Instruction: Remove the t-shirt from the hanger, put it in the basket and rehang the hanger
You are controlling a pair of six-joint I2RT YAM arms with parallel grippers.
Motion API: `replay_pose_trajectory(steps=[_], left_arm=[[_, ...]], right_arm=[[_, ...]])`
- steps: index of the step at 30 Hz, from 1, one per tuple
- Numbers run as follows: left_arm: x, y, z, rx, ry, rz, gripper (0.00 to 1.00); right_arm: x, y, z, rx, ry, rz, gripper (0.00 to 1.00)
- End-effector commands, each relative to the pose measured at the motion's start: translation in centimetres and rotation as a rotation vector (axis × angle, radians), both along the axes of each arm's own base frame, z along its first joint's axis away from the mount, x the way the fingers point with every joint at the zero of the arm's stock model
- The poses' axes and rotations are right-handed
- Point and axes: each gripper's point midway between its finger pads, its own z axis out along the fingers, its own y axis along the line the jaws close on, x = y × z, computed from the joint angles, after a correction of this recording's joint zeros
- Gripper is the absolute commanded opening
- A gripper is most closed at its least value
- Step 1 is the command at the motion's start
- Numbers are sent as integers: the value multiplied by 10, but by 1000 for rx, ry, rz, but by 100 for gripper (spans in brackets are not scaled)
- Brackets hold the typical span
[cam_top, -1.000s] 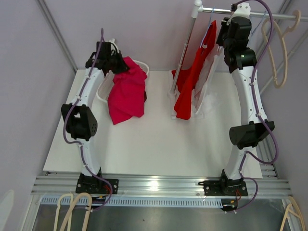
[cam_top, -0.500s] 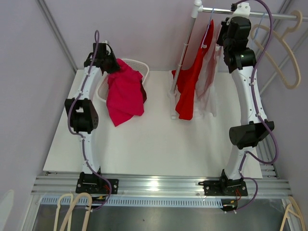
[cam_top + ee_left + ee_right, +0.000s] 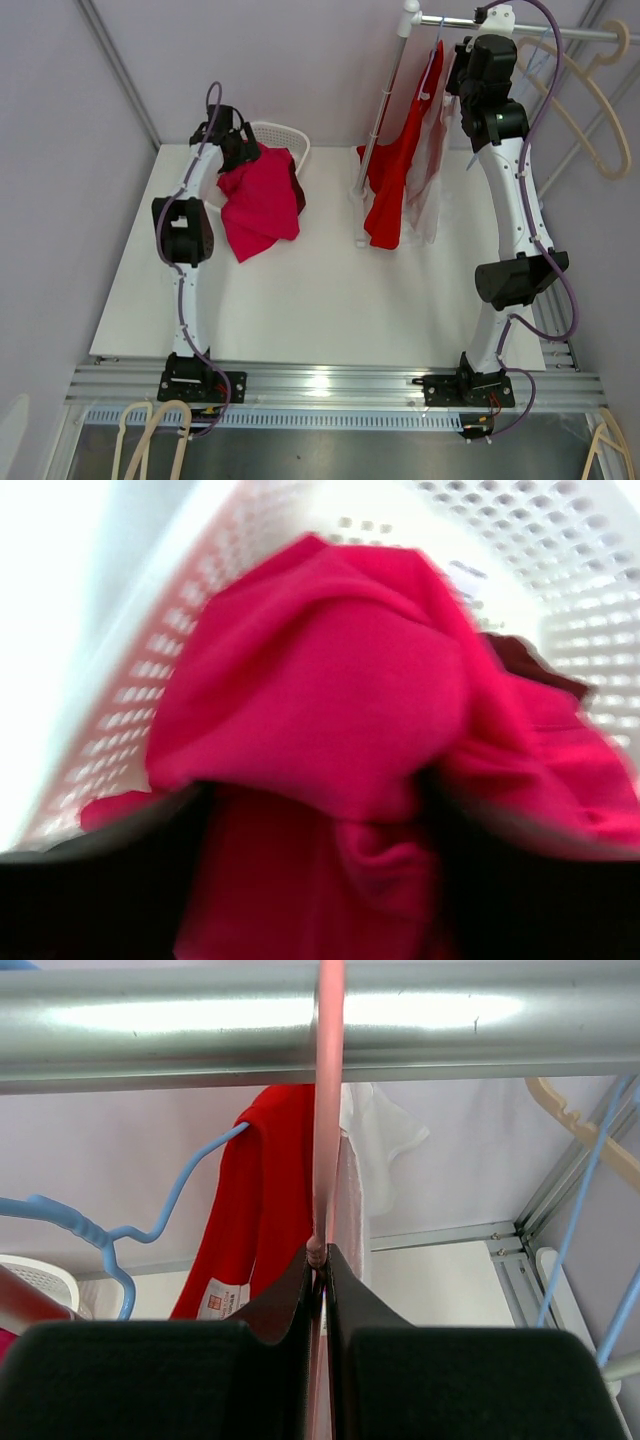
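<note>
Rail (image 3: 520, 22) at far right, basket (image 3: 285, 132) at far left. Magenta t-shirt (image 3: 262, 205) draped over basket rim, hanger-free. Left gripper (image 3: 236, 150) above it, jaws open. Right gripper (image 3: 320, 1257) clenched on pink hanger (image 3: 328, 1110) bearing white t-shirt (image 3: 372, 1135). Likely step: fetching this hanger. Next move calls for unhooking from rail

Nothing readable from here. A white label (image 3: 222, 1300) on the red t-shirt (image 3: 275, 1180), just left of the right gripper (image 3: 320, 1256), shows only a tiny red mark.
</note>
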Motion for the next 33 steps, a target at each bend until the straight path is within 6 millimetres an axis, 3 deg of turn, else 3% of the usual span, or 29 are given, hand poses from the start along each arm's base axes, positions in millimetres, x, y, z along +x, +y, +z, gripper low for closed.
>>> replay_pose_trajectory(steps=[1, 2, 3, 4, 5, 6, 13, 14, 17, 18, 22, 23, 25, 26, 27, 28, 29, 31, 33], left_arm=[[-9, 6, 81, 101, -128, 36, 99], [-18, 5, 77, 126, -110, 34, 100], [-23, 1, 89, 160, -135, 46, 99], [-28, -1, 127, 163, -216, 58, 100], [-40, -1, 114, 177, -188, 54, 99], [-45, -8, 128, 179, -222, 46, 99], [-96, -11, 241, 178, -502, 27, 100], [-108, -11, 267, 174, -556, 22, 99], [-127, -19, 296, 164, -620, -19, 100], [-139, -20, 313, 150, -655, -21, 99], [-165, -41, 330, 120, -699, -68, 99], [-168, -46, 322, 128, -689, -81, 100], [-180, -64, 330, 134, -713, -109, 99], [-186, -78, 323, 133, -700, -138, 99], [-194, -80, 329, 132, -714, -134, 99], [-200, -86, 330, 125, -723, -146, 99], [-207, -102, 316, 122, -703, -184, 100], [-219, -112, 324, 111, -750, -193, 100], [-240, -130, 315, 100, -761, -251, 100]], right_arm=[[-24, 0, 57, 10, -138, 11, 0], [-25, 1, 59, 13, -144, 14, 0], [-25, 1, 61, 14, -148, 16, 0], [-26, 1, 62, 15, -152, 17, 0], [-28, 1, 64, 15, -155, 19, 0], [-28, 1, 65, 16, -158, 19, 0], [-44, -3, 86, -7, -203, 21, 0], [-47, -4, 91, -6, -215, 22, 0], [-56, -5, 102, -1, -241, 25, 0], [-62, -5, 106, 2, -247, 28, 0], [-77, -7, 111, 9, -242, 8, 0], [-80, -7, 110, 8, -235, 3, 0], [-90, -6, 108, 20, -223, 7, 0], [-95, -7, 108, 25, -224, 6, 0], [-98, -5, 106, 27, -218, 10, 0], [-98, -3, 95, 40, -192, 12, 0], [-111, -3, 100, 50, -205, 9, 0], [-120, -1, 96, 69, -194, 3, 0], [-133, -4, 89, 85, -173, -42, 0]])
